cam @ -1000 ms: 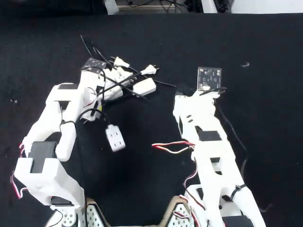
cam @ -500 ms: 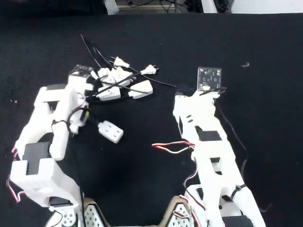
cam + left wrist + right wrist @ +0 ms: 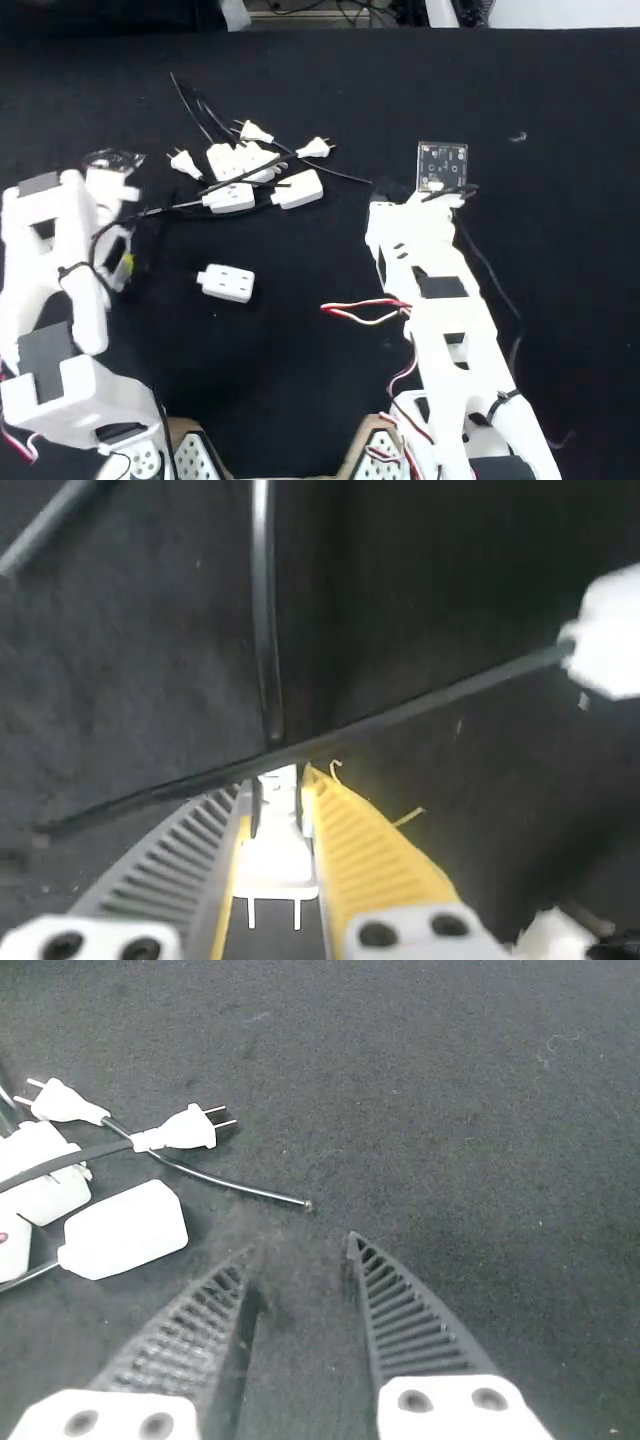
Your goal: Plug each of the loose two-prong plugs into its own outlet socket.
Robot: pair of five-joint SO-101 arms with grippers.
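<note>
One white two-prong plug (image 3: 275, 860) sat pinched in the jaws of the left gripper (image 3: 281, 776), its prongs pointing back toward the wrist. A black cord (image 3: 400, 715) crossed the cloth just past the fingertips. That arm stood out at the left edge of the black table cloth (image 3: 300, 380). A lone outlet block (image 3: 225, 283) lay flat by itself on the cloth, apart from the rest. Farther back was a tangle of four more outlet blocks (image 3: 298, 188) with cords running over them, and three loose plugs (image 3: 316, 148) lying around them. The right gripper (image 3: 300, 1260) hung over bare cloth to the right of that tangle, its jaws spread and holding nothing
</note>
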